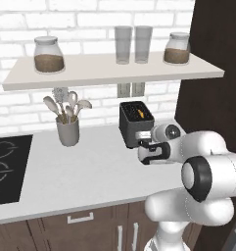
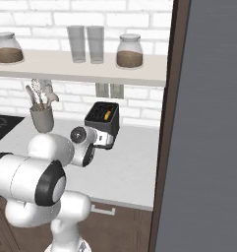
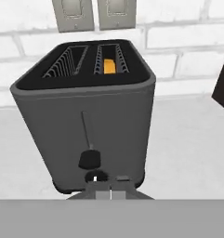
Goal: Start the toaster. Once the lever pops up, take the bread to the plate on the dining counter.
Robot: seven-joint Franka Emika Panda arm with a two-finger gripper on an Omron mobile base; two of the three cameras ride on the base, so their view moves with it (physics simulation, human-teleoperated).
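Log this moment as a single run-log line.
phase: starting toaster | hand: shut, at toaster front, just below lever | lever: low in its slot | bread: in toaster's right slot | held: nothing

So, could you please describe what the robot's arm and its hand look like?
The arm is glossy white, built of rounded, bulbous segments, with dark grey-black rings and caps at the joints. The hand is a white block with a dark face, ending in two small finger tips that are dark with paler grey inner pads. No cables or markings show.
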